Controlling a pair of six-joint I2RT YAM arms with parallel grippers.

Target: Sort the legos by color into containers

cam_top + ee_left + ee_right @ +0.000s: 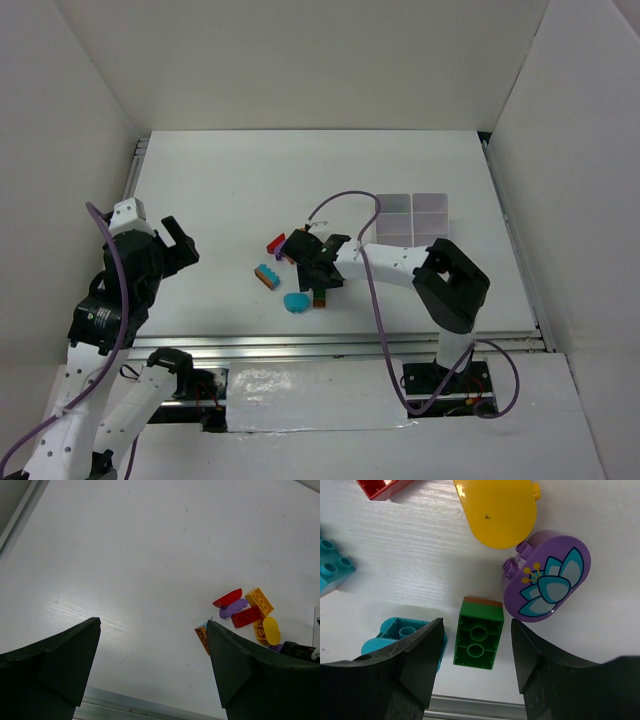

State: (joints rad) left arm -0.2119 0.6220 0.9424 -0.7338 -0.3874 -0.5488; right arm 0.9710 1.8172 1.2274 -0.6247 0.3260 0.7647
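white table (395,555) shows teal brick (402,630), purple oval (547,575) flanking green brick (479,635).

Parts count, as read from my three cameras:

- Containers: one white tray (413,215); I can see four of its compartments.
- Legos, by colour:
  - I count two red bricks (246,616).
  - I count two purple pieces (547,577).
  - One yellow oval (495,512).
  - One orange-yellow studded brick (259,601).
  - One green brick (479,634).
  - One teal rounded piece (402,635).
  - One teal studded brick (332,570).
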